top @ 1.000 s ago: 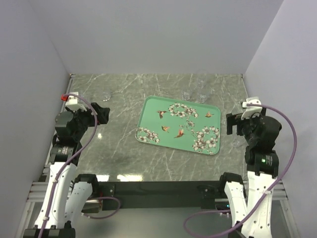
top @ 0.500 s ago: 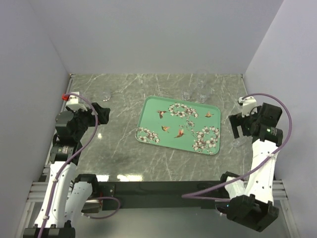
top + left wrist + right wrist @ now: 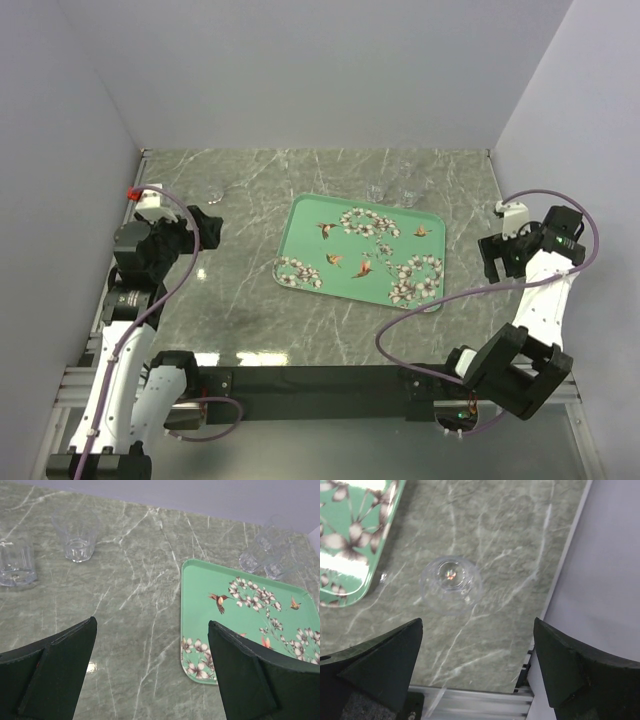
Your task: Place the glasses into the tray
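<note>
The mint-green tray (image 3: 310,230) with blossoms and birds lies mid-table, with no glasses visible in it. In the left wrist view two clear glasses (image 3: 77,535) (image 3: 15,562) stand on the marble left of the tray (image 3: 200,590), and several more glasses (image 3: 262,555) cluster behind its far edge. My left gripper (image 3: 205,228) (image 3: 151,625) hangs open and empty near the tray's left side. My right gripper (image 3: 495,258) (image 3: 478,622) points down, open, just short of one upright glass (image 3: 451,580) between the tray's corner (image 3: 370,555) and the right wall.
The right wall (image 3: 610,570) runs close beside the right gripper, and the table's near edge with its metal rail (image 3: 470,700) lies just below it. Faint glasses (image 3: 378,190) stand behind the tray, and one (image 3: 215,192) at the back left.
My right arm has swung outward toward the right wall and tipped its gripper down over the glass there. The left arm has barely shifted.
</note>
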Motion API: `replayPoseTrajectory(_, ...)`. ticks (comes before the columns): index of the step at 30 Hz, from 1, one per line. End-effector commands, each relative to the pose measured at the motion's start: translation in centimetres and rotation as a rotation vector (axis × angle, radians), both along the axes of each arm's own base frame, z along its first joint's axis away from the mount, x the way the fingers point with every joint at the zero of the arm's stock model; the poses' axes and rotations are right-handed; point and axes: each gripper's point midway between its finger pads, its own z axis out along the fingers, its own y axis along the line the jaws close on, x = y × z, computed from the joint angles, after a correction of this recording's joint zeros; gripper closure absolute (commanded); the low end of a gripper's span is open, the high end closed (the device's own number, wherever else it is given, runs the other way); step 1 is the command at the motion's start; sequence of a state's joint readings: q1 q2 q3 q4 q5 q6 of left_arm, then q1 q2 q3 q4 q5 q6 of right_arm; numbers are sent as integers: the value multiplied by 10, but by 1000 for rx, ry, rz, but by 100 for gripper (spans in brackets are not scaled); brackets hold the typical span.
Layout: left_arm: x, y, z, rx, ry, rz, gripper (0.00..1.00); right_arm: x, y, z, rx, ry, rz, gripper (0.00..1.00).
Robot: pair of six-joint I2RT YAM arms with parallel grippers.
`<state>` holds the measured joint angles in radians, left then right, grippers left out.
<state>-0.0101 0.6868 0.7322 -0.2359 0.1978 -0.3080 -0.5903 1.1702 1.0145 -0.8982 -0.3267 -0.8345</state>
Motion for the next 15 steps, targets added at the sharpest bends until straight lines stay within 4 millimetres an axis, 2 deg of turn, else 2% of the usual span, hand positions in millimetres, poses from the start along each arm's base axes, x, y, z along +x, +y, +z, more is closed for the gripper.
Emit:
replayPoseTrajectory(1, 5, -1, 5, 15, -26, -14, 1, 17, -21, -1, -45, -39, -38, 3)
replayPoseTrajectory(7, 7, -1, 3, 17, -23, -12, 1, 24, -37, -29, -37, 0, -64, 11)
replayPoseTrajectory(15, 10, 0, -1, 25, -9, -10, 1, 35, -34, -54, 49, 31, -72, 35)
